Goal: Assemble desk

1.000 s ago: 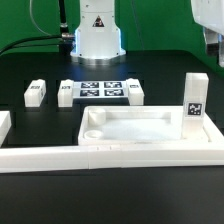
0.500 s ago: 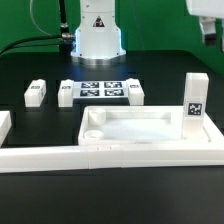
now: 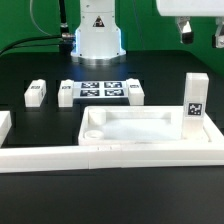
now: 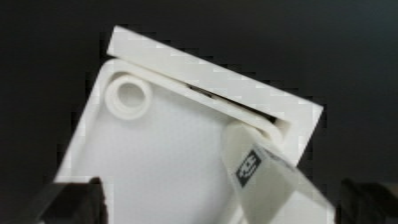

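The white rimmed tabletop (image 3: pixel 135 127) lies in the middle of the table, hollow side up. One leg block (image 3: pixel 195 101) stands upright at its corner on the exterior view's right, tag facing out. Three more leg blocks (image 3: pixel 35 93) (image 3: pixel 67 93) (image 3: pixel 135 93) lie behind it. My gripper (image 3: pixel 203 38) hangs open and empty high above the upright leg. In the wrist view the tabletop (image 4: pixel 151 150) fills only part of the frame. Its round socket (image 4: pixel 128 97) and the tagged leg (image 4: pixel 267 172) show between my dark fingers (image 4: pixel 71 202).
The marker board (image 3: pixel 100 89) lies flat between the loose legs. A long white border rail (image 3: pixel 110 156) runs along the front, with a short end (image 3: pixel 3 125) at the exterior view's left. The robot base (image 3: pixel 97 35) stands at the back.
My gripper has moved toward the exterior view's left and come further into view at the top, still open. The parts on the table have not moved.
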Tool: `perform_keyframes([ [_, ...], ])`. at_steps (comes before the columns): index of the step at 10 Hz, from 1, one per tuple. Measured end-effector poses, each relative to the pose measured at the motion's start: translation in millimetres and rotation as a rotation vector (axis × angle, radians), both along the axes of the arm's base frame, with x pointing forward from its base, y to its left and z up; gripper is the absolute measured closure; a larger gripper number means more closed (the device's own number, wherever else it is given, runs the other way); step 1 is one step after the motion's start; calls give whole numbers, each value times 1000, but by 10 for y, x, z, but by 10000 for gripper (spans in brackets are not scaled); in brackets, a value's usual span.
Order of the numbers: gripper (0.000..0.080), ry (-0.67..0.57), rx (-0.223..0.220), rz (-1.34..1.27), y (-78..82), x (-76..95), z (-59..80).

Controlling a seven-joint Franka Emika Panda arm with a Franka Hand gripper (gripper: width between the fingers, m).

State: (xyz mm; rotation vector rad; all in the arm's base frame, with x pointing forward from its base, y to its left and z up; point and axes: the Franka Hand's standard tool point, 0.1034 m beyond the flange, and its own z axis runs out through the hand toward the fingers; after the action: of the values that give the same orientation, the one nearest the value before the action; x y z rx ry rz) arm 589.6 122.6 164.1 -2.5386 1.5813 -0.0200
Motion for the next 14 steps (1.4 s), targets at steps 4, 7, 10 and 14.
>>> perform_keyframes([
  [4, 150, -30, -10, 365, -284, -414, -302],
  [7, 150, -19, -42, 570, -401, -702, -512],
  [10, 150, -45, -57, 776, -409, -693, -513],
  [14, 150, 87, 32, 948, -663, -1198, -924],
])
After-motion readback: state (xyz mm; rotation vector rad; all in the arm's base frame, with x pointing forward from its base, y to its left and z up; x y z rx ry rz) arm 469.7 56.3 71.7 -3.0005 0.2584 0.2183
